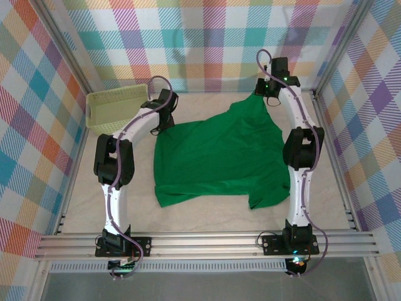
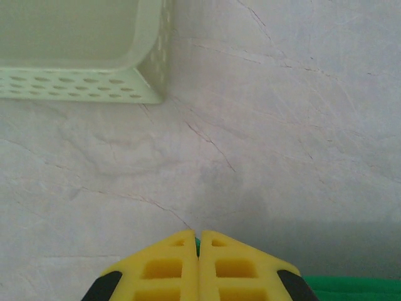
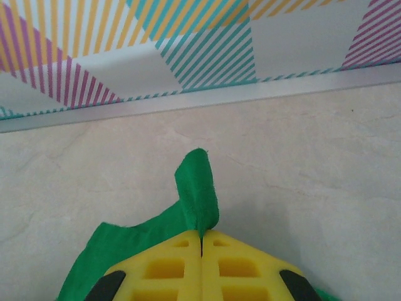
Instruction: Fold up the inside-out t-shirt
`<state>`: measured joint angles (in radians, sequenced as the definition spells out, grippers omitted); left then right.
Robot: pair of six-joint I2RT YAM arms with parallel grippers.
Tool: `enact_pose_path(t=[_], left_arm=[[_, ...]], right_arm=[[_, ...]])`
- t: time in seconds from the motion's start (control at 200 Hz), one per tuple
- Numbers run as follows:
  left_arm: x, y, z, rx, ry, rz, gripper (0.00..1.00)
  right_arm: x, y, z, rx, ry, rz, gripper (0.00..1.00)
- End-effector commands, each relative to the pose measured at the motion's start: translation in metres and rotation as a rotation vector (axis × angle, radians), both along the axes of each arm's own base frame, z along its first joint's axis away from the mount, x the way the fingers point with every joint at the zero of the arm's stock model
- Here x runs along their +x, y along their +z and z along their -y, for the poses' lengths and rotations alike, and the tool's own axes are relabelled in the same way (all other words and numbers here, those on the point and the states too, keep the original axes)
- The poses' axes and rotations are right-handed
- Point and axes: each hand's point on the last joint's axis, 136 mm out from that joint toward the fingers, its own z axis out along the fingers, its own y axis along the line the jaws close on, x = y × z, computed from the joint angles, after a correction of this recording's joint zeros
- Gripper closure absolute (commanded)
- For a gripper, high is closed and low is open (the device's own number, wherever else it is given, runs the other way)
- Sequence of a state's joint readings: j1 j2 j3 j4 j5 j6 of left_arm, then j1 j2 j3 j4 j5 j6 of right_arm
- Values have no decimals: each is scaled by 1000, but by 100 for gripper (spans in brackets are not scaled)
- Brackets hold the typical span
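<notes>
1. One green t-shirt [image 1: 219, 157] lies spread over the middle of the table [image 1: 207, 219]. It is wrinkled and carries no print. One short sleeve shows at its near right corner.
2. Two arms stand at the near edge, one on each side of the shirt. Both reach over to its far edge.
3. The left gripper [image 1: 160, 128] sits at the shirt's far left corner. In its wrist view the two yellow fingers [image 2: 163, 269] are pressed together at the left gripper's tips [image 2: 198, 237], and a thin sliver of green shows in the seam between them. More green cloth [image 2: 351, 287] lies under the fingers to the right.
4. The right gripper [image 1: 260, 91] is at the far right corner, close to the back wall [image 1: 207, 37]. The cloth there is drawn into a raised peak.
5. In the right wrist view the right gripper [image 3: 202, 237] has its two yellow fingers clamped on the shirt. One tab of green fabric [image 3: 197, 182] stands up from between the tips, and the rest hangs away to the left.
6. One pale lattice basket [image 1: 119, 94] stands in the far left corner of the table, apart from the shirt. Its perforated wall [image 2: 75, 84] appears at upper left in the left wrist view. It looks empty.
</notes>
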<state>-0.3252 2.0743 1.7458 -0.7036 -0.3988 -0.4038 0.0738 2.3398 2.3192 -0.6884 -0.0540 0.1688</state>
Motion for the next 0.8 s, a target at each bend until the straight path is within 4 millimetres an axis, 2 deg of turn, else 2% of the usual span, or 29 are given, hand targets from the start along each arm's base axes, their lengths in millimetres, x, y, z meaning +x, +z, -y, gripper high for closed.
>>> enact_pose_path(t=[0.0, 0.125, 0.275, 0.535, 0.64, 0.795], left_arm=[[5, 15, -10, 62, -21, 22, 100], [-3, 6, -6, 40, -38, -6, 100], [-21, 0, -11, 33, -19, -14, 100], [-56, -2, -10, 17, -22, 28, 100], [-64, -8, -12, 17, -20, 35, 100], [-74, -16, -11, 39, -26, 30, 100]], right_arm=[[-9, 52, -9, 39, 23, 126, 100], [-27, 55, -10, 39, 30, 122, 100], [-55, 51, -12, 42, 40, 107, 100], [-119, 23, -2, 62, -23, 38, 100], [-148, 8, 4, 72, -57, 8, 100], [-181, -15, 9, 86, -97, -37, 100]])
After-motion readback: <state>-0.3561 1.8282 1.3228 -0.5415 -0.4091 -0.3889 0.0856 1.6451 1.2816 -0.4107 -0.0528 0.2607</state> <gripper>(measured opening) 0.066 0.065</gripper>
